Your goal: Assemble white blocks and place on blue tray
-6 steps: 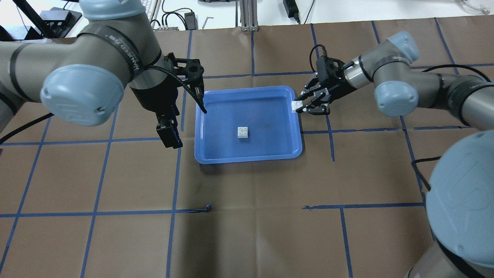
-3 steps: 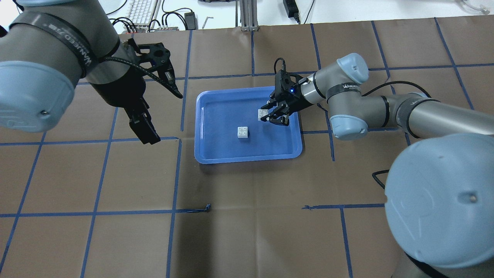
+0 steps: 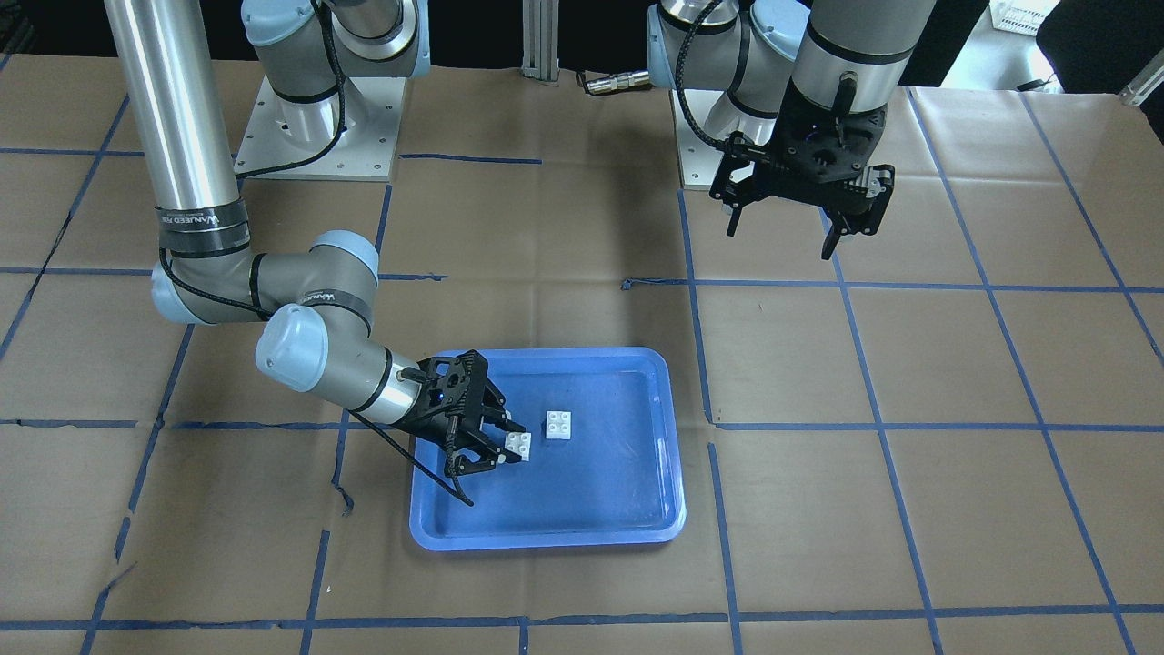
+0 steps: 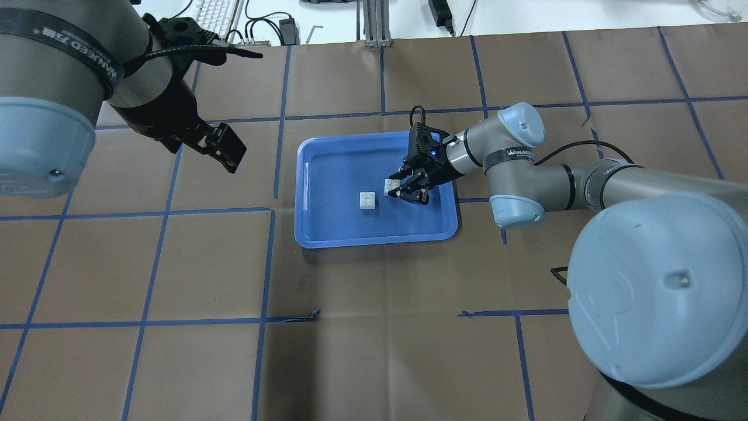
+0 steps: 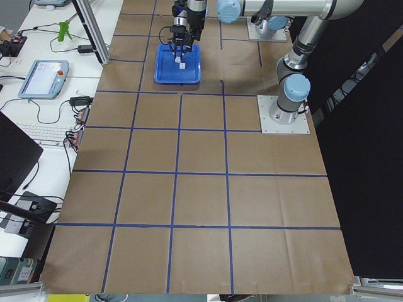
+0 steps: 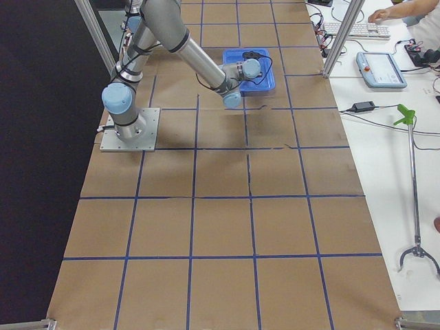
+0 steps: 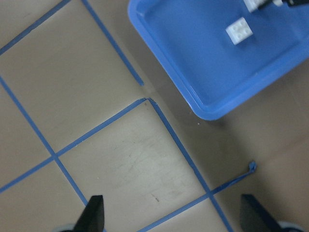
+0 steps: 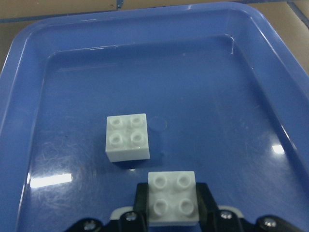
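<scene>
The blue tray (image 8: 17, 96) is glossy, smooth plastic — light glints off its floor. On it, the white blocks (image 8: 126, 137) look matt plastic; around it, dull creased brown paper (image 4: 374, 351).

Overhead cam behind robot (image 3: 305, 100) looks fwd + down; front cam opposite, steep. Side cams at ends of brown paper-covered table (image 5: 201, 189), far off. Right wrist cam v. close, left wrist higher. All share the large glossy blue plastic tray (image 4: 333, 193).
</scene>
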`<state>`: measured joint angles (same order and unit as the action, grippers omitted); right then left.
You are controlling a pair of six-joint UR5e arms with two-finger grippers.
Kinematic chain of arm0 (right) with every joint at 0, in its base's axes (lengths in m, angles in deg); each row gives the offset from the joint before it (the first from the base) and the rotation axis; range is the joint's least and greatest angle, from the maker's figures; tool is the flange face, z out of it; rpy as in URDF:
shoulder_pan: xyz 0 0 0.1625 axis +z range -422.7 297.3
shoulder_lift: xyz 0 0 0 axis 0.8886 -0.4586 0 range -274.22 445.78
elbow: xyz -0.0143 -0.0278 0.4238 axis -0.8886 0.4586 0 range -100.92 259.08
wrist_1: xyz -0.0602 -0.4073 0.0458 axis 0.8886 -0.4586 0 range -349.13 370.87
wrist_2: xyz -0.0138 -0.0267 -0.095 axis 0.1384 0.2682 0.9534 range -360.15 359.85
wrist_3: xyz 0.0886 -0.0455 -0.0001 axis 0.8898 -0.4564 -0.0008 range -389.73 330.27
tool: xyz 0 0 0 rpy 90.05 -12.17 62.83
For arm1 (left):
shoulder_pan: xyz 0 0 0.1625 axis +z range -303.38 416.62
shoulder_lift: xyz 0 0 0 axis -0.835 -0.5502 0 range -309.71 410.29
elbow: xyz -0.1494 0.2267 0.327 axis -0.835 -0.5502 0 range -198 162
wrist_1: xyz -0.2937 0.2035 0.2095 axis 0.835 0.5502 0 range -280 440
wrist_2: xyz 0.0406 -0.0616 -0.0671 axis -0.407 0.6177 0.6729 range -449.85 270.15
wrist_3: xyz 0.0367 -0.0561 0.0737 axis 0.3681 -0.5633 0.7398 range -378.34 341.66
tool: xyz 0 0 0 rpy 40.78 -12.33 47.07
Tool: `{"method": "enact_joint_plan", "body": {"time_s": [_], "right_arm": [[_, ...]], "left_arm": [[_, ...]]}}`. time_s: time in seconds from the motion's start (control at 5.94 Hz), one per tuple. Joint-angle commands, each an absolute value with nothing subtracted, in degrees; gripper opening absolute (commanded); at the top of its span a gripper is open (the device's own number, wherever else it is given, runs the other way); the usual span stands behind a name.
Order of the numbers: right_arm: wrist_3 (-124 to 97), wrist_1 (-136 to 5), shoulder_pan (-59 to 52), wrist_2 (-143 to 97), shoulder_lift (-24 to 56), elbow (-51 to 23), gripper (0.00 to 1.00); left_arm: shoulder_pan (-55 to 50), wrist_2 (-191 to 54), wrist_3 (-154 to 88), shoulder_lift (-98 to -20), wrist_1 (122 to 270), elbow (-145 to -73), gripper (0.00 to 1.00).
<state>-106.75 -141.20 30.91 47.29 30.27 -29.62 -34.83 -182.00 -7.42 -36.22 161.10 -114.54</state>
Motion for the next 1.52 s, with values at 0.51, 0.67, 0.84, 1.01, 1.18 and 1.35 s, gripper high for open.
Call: {"method": "enact_joint_plan", "body": {"time_s": [0.51, 0.67, 0.84, 1.01, 1.18, 1.35], "right_arm": [[-106.46, -141.45, 31.96, 47.31, 27.69, -32.54, 0.33], [-106.46, -141.53, 31.96, 47.23, 27.77, -32.45, 0.33], [-106.38, -143.71, 31.96, 47.22, 28.38, -32.45, 0.33], [-106.38, -143.82, 32.04, 47.22, 28.74, -32.45, 0.33], [-106.38, -143.91, 32.57, 47.22, 28.74, -32.45, 0.33], [-106.38, -143.91, 32.83, 47.14, 28.83, -32.45, 0.33]], "left_arm": [[-33.65, -179.33, -24.57, -37.86, 166.38, -110.21, 0.99], [-33.56, -179.50, -24.15, -37.86, 166.49, -110.20, 0.99], [-33.56, -179.59, -23.79, -37.69, 166.23, -110.28, 0.99], [-33.56, -179.68, -23.79, -37.51, 166.14, -110.29, 0.99], [-33.47, -179.33, -23.70, -37.51, 165.96, -110.37, 0.99], [-33.47, -179.33, -23.70, -37.51, 165.87, -110.37, 0.99]]}}
